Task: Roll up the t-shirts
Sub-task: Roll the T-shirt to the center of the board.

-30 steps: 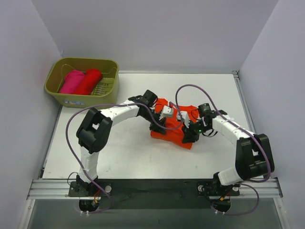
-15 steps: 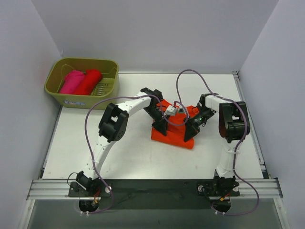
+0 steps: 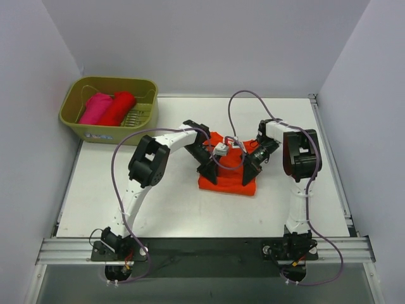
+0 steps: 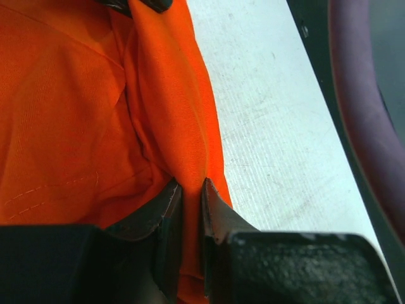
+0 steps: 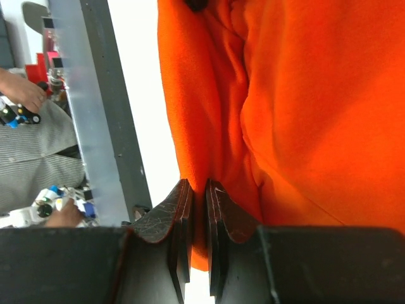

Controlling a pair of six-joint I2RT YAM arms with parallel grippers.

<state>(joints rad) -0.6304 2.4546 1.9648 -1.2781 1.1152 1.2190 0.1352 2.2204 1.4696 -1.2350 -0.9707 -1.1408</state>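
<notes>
While my left tool [image 4: 190, 190] and right tool [image 5: 198, 190] pinch the orange-red t-shirt [image 3: 228, 183] at seven and five o'clock, rolling likely needs matched pulls.

2 white-and-black arms [image 3: 169, 140], purple cables [image 3: 243, 93]

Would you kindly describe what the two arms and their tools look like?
The left arm and right arm have white links and bulky black joints, and a purple cable loops along each. The left tool and right tool are black, each with two flat, tapered dark fingers. No markings are legible.
</notes>
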